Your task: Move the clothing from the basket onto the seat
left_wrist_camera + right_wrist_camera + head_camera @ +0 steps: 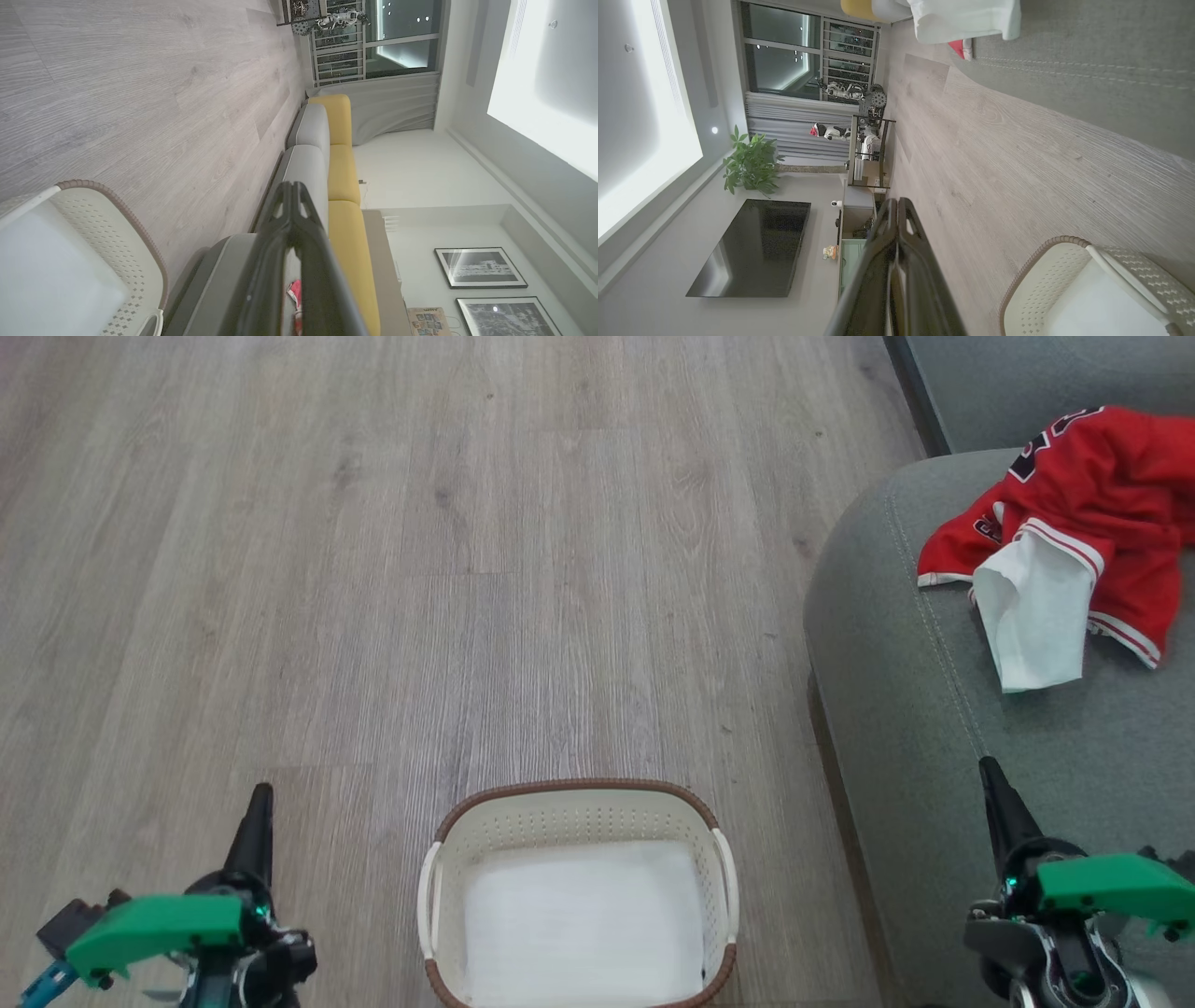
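The clothing (1083, 513), red sports garments with white trim plus a white cloth piece (1032, 616), lies crumpled on the grey-green seat (934, 728) at the right; a strip of it (962, 18) shows at the top of the right wrist view. The cream basket (579, 821) with a brown rim stands on the floor at bottom centre, empty, with a flat white bottom (583, 919). My left gripper (261, 793) is shut and empty, left of the basket. My right gripper (988, 767) is shut and empty, over the seat's front part.
Pale wood floor (420, 569) stretches ahead and to the left. The sofa continues with grey and yellow cushions (343, 163) along a wall. A black screen (756, 247), a plant (752, 163) and a shelf (868, 149) stand far off.
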Available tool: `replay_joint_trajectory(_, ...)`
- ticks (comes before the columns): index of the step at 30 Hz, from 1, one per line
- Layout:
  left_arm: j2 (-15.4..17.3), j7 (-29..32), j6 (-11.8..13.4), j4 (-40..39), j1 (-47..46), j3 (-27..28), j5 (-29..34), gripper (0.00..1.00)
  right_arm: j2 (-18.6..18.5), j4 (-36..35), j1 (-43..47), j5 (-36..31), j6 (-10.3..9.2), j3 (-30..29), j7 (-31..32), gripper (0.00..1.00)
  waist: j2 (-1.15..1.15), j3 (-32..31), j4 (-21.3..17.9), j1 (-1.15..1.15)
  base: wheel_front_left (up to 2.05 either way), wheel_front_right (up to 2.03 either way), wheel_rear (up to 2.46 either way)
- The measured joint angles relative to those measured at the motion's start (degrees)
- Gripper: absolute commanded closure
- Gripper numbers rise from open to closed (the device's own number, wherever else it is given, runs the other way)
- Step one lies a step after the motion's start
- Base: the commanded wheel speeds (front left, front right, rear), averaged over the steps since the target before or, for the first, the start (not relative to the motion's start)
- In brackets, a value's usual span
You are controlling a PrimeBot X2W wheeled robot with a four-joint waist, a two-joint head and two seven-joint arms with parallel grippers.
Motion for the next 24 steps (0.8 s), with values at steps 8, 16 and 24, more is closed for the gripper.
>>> replay_joint_trajectory(8,-0.1,1.3,-1.0,-0.5,-1.1,0.9,-5.0,1.0,0.0,-0.1,-0.5,5.2,0.0,-0.3,1.1,1.0,0.0,0.2,0.0,0.0,0.0,0.0,0.0)
replay_joint_trajectory(16,-0.2,1.9,-1.5,-0.6,-2.0,1.1,-8.0,1.0,0.0,-0.3,-1.4,8.4,0.0,-0.6,2.2,1.0,0.0,0.2,0.0,0.0,0.0,0.0,0.0)
replay_joint_trajectory(24,-0.2,1.9,-1.5,-0.6,-2.0,1.1,-8.0,1.0,0.0,-0.3,-1.4,8.4,0.0,-0.6,2.2,1.0,0.0,0.2,0.0,0.0,0.0,0.0,0.0)
